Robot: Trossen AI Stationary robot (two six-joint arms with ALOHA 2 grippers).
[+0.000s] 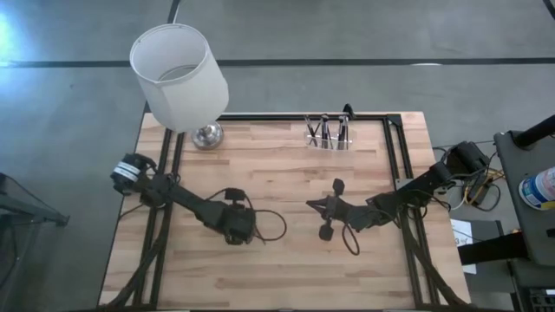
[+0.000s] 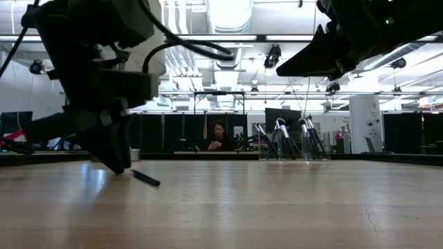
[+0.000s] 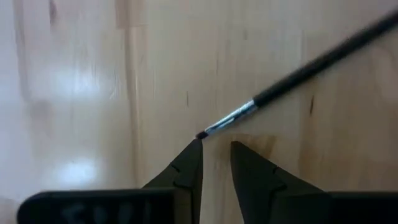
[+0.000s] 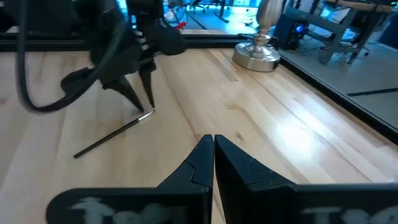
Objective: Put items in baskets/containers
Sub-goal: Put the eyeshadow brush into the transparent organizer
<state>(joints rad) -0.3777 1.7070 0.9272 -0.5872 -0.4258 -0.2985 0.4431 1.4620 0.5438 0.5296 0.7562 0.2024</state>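
Observation:
One slim dark brush (image 3: 292,78) with a silver ferrule lies flat on the wooden table; it also shows in the low view (image 2: 145,178) and the right wrist view (image 4: 112,134). My left gripper (image 3: 216,147) points down at its bristle end, open by a narrow gap, near the table's middle (image 1: 238,227). My right gripper (image 4: 212,140) is shut, raised above the table to the right of the left one (image 1: 314,206). The clear holder (image 1: 328,134) stands near the far edge with several brushes upright in it. My left gripper comes from above, pointing down, and one fingertip (image 3: 196,149) stands right at the brush's bristle tip (image 3: 203,133). Whether it touches the tip I cannot tell. The brush lies flat on the table.
A lamp with a big white shade (image 1: 178,74) and a metal base (image 1: 206,134) stands at the far left. A black frame (image 1: 395,147) runs along the table's edges. Bare wood lies between the grippers and the holder. A person (image 2: 219,136) sits far behind the table.

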